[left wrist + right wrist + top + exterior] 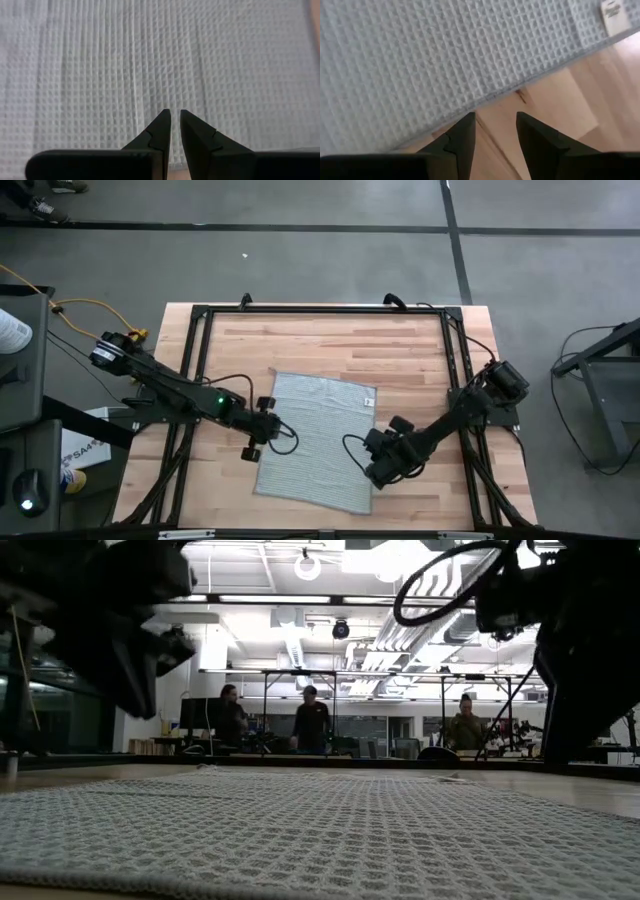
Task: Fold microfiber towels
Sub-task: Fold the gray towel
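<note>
The light grey-blue microfiber towel (315,440) lies spread flat on the wooden table, slightly askew, with its white tag (368,401) at the far right corner. My left gripper (265,435) hovers over the towel's left edge (150,60). Its fingers (175,117) are all but shut, with only a slit between them and nothing in it. My right gripper (375,470) hangs open over the towel's right edge, toward the near corner. Its fingertips (495,120) stand above bare wood just beside the hem (485,97). Neither gripper touches the cloth.
A black metal frame (320,310) rims the tabletop, and both arms reach in from its sides. Bare wood (320,340) lies beyond the towel's far edge. In the low view, people (310,725) stand far back in the room.
</note>
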Available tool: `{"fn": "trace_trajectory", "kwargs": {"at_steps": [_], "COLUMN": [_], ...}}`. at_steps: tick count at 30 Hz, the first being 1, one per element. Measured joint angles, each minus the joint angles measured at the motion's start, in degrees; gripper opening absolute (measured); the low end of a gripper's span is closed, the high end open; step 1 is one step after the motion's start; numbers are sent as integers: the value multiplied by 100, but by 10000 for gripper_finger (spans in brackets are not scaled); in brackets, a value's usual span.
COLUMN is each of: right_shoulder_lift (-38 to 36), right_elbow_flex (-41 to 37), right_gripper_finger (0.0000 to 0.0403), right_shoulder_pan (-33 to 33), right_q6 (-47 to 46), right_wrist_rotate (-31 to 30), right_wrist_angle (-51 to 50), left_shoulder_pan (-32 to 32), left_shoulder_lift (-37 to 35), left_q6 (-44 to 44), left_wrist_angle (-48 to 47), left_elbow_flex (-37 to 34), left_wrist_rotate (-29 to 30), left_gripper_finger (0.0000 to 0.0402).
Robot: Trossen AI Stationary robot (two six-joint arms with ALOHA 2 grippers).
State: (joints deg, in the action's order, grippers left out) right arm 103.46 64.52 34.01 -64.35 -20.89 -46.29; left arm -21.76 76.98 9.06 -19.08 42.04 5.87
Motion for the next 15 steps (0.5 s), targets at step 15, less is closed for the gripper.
{"fn": "trace_trajectory", "kwargs": {"at_steps": [15], "right_shoulder_lift": [0], "right_elbow_flex": [-23], "right_gripper_finger": [136], "right_shoulder_pan": [-315], "right_q6": [698], "right_wrist_rotate": [146], "right_wrist_angle": [1648], "left_shoulder_pan": [7], "left_shoulder_lift": [1], "left_q6": [-739], "left_wrist_angle": [862], "left_elbow_flex": [-618], "left_wrist_rotate": [291], "left_gripper_finger": [40]}}
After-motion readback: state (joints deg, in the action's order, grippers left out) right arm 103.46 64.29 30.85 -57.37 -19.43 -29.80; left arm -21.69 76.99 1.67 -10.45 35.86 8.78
